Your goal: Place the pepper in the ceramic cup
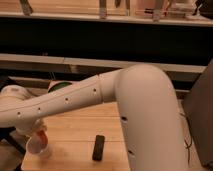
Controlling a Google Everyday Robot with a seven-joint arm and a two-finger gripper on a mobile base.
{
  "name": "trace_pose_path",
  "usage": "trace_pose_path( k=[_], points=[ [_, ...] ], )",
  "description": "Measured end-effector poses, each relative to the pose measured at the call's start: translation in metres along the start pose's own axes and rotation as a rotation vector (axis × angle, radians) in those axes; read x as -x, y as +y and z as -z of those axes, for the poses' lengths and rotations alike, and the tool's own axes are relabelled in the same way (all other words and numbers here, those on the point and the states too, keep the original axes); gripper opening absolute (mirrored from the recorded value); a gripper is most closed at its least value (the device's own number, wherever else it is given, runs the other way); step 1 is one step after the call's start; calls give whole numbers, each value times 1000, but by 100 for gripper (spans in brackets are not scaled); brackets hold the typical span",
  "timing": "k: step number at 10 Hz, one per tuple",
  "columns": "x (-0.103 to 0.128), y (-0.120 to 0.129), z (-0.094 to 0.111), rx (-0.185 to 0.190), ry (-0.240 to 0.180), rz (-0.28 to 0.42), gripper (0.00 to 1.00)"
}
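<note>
The pepper (42, 136) shows only as a small orange-red patch right at the rim of the ceramic cup (38, 147), just under the gripper (31, 131), which sits at the far left end of the long white arm (100, 97) and is mostly hidden behind the arm's own wrist housing. Whether that pincer is clenched on the pepper or has let go I cannot tell. The cup stands directly below the gripper on the wooden table (75, 135), near the table's left edge. Off to the gripper's right, well apart, lies the black bar (98, 148); behind and above the gripper, a slice of the green bowl (59, 86) peeks over the arm. The likely trouble, as I judge it: the pepper looks to lie across or against the rim, not clearly down inside, so a release from here could let it tip outward and roll onto the table. The cup is small and light-looking, and any sideways nudge from the wrist as it lifts could topple it or push it toward the edge. A pepper stuck to a finger could also ride back out.
</note>
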Motion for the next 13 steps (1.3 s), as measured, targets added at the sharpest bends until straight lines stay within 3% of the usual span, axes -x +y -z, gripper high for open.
trace_pose_path(
  k=[2, 6, 10, 13],
  points=[
    [3, -11, -2, -12, -26, 8, 41],
    [23, -20, -6, -39, -29, -7, 78],
    [38, -24, -10, -56, -25, -38, 80],
    [38, -23, 5, -36, 27, -46, 80]
  ],
)
